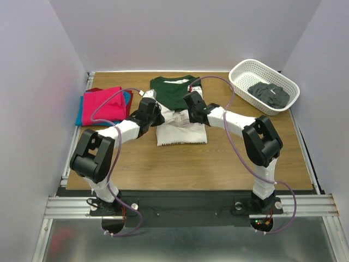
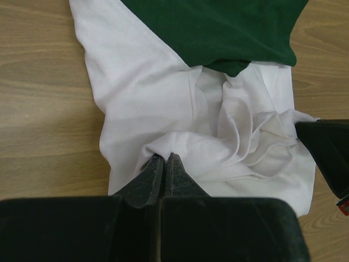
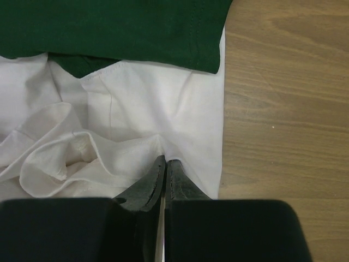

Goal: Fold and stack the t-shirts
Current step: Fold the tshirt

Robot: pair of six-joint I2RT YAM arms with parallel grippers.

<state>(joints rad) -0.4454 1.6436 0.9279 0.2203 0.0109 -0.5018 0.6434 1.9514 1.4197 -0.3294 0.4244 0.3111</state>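
The left gripper point(image 2: 165, 156) is pinching a raised fold of white cloth with its jaws pressed together, low in the left wrist view. The right gripper point(image 3: 164, 159) is doing the same low in its own view, jaws closed on a white ridge just beside the cloth's right edge. Both are gripping the white t-shirt point(image 1: 180, 134), which is lying at the centre of the wooden table point(image 1: 218, 164) in the top view, its cloth bunching into wrinkles between the two grippers and a green t-shirt spreading over it toward the upper edge. At the upper left, a folded magenta t-shirt point(image 1: 103, 103) is resting on a blue t-shirt point(image 1: 79, 115) and a red t-shirt point(image 1: 94, 89). At the upper right, a white lattice basket point(image 1: 240, 71) is holding a dark grey garment point(image 1: 268, 94).
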